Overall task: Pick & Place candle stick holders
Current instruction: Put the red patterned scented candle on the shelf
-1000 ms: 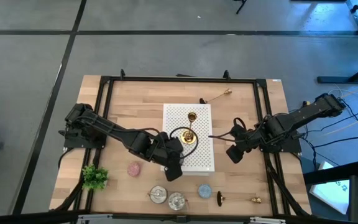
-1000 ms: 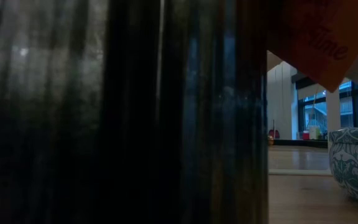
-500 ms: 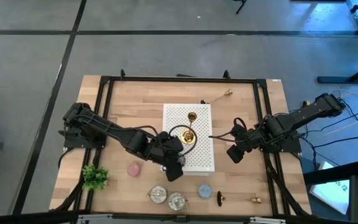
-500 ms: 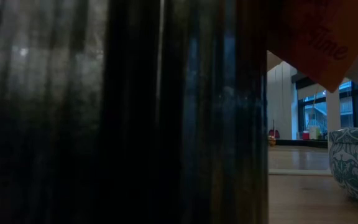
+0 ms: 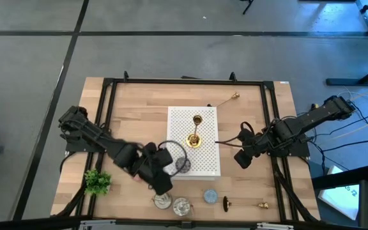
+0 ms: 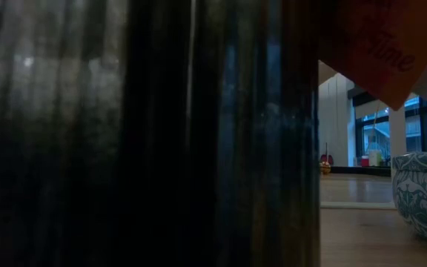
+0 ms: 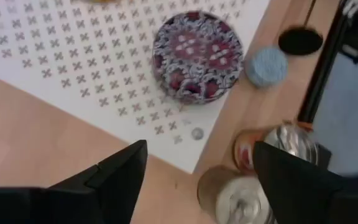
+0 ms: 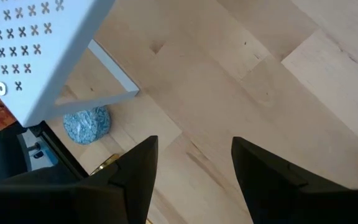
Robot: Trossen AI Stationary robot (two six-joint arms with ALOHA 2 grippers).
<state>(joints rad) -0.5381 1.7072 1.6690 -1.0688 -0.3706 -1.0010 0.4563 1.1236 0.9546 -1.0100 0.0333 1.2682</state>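
One candle stick holder (image 5: 194,140) stands on the white perforated tray (image 5: 206,163); the left gripper (image 7: 194,180), fingers spread and empty, hovers at the tray's near left corner. The right gripper (image 8: 194,174), also spread, waits right of the tray.

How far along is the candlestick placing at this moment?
Done: one candlestick stands upright on the white board. In hand: nothing; the left gripper is open and empty near the board's front-left corner, the right gripper open beside the board. Left: one candlestick lies behind the board, another at the front edge.
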